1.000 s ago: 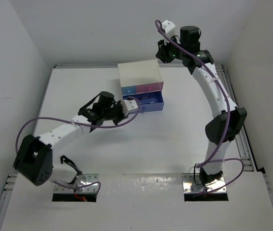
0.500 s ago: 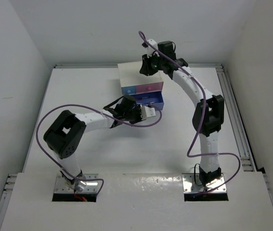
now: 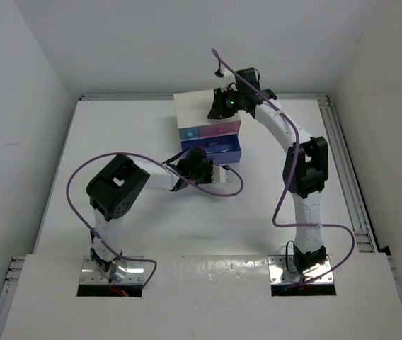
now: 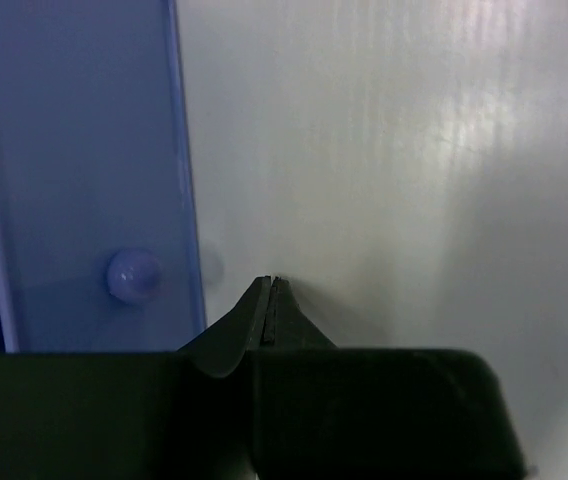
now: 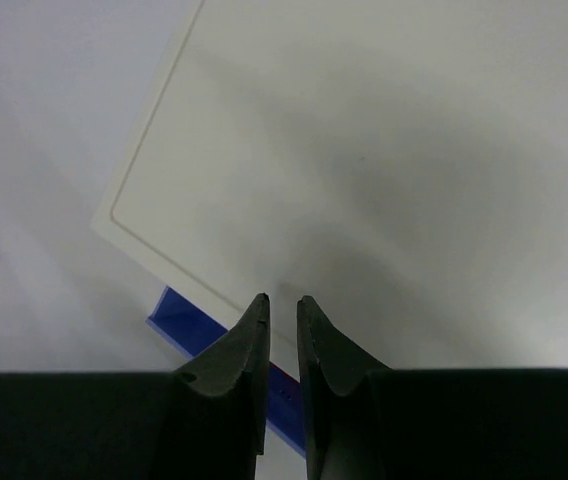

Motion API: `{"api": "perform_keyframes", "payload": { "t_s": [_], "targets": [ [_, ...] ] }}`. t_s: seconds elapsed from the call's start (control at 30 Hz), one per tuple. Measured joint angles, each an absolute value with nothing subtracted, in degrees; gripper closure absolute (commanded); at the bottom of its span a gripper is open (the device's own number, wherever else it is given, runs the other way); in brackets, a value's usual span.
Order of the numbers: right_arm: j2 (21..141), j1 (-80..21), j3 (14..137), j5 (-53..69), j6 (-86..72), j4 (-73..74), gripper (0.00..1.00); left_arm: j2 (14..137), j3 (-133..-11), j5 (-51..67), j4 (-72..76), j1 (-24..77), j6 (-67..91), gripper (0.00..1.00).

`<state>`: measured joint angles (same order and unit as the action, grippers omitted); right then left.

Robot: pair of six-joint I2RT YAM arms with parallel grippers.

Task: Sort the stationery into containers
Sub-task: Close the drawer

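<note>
The white cabinet (image 3: 202,108) stands at the back of the table, with a light-blue drawer (image 3: 189,132), a pink drawer (image 3: 223,130) and the wide periwinkle drawer (image 3: 215,151) pulled out. My left gripper (image 3: 224,170) is shut and empty, low over the table just in front of that drawer; in the left wrist view its tips (image 4: 271,283) sit right of the drawer front (image 4: 84,150) and its knob (image 4: 132,275). My right gripper (image 3: 215,110) hovers over the cabinet top (image 5: 344,150), its jaws (image 5: 282,300) a little apart and empty. A thin red sliver (image 5: 286,373) shows inside the drawer. Other stationery, pale and pen-like, is in view there too.
White walls close the table at the back and both sides. A metal rail (image 3: 349,184) runs along the right edge. The left arm's purple cable (image 3: 81,173) loops over the table's left half.
My left gripper has swung right, from the drawer's left end to in front of its right half. My right gripper has moved left and down, from beyond the cabinet to above its top.
</note>
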<state>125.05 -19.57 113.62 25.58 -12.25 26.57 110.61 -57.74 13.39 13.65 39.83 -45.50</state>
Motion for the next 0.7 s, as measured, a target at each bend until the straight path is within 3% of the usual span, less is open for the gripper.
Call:
{"api": "perform_keyframes", "payload": {
  "t_s": [0.7],
  "targets": [
    [125.3, -18.8, 111.4, 31.6, -17.4, 26.9, 0.83, 119.5, -68.8, 6.3, 18.4, 39.0, -45.3, 1.00]
  ]
}}
